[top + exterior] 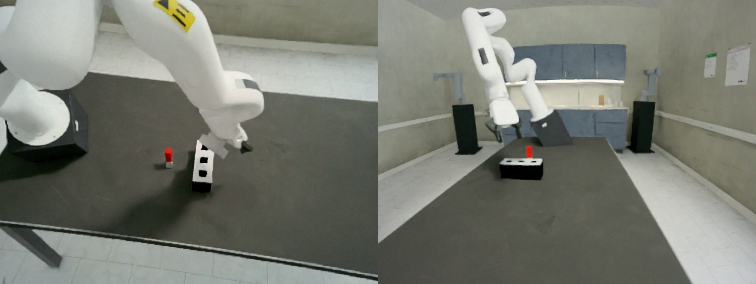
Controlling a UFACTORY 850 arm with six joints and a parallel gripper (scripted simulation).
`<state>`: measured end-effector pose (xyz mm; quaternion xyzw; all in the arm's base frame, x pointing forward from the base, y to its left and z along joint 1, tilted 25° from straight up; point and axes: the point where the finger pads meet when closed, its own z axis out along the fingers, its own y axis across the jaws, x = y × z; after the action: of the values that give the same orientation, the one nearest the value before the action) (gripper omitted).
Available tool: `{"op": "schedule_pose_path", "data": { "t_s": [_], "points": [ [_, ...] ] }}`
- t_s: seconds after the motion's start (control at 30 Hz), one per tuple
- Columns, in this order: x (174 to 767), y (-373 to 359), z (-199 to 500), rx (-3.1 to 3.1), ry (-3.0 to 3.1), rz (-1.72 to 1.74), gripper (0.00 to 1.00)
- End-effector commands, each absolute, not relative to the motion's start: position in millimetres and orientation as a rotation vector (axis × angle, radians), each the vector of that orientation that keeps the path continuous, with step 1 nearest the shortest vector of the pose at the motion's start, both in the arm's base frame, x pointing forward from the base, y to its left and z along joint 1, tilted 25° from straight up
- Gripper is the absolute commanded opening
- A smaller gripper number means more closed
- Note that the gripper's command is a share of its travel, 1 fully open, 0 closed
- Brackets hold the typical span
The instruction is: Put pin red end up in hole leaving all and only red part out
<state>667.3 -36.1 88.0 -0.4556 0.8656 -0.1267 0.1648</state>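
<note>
The pin (169,157) (529,151) stands upright on the dark table top (300,190) (578,225), red end up with a short grey part below, a little to the left of the block and apart from it. The block (203,173) (521,169) has a white top with three dark holes in a row and black sides. All three holes are empty. My gripper (227,148) (505,133) is open and empty. It hangs above the far end of the block, tilted, and touches nothing.
The arm's black base (60,140) (550,129) stands at the table's left end in the top view. The table's front edge (200,246) runs close below the block, with a leg (31,243) under it. Black pedestals (466,129) (642,126) stand on the floor beyond the table.
</note>
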Motion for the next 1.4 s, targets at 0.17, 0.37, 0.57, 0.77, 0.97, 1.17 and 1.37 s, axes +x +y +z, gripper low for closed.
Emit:
{"op": "schedule_pose_path", "data": {
  "t_s": [0.17,0.37,0.57,0.77,0.97,1.17,1.37],
  "points": [
    [677.8,-1.3,120.3,-1.777,2.123,-0.301,1.0],
    [677.8,-1.3,120.3,-1.777,2.123,-0.301,1.0],
    [670.9,27.5,151.9,-2.104,1.816,-0.271,1.0],
    [670.9,27.5,151.9,-2.22,1.684,-0.255,1.0],
    [670.9,27.5,151.9,-2.22,1.684,-0.255,1.0],
    [652.1,40.3,180.3,-2.532,1.282,-0.216,1.0],
    [652.1,40.3,180.3,-2.584,1.199,-0.206,1.0]
  ]
}}
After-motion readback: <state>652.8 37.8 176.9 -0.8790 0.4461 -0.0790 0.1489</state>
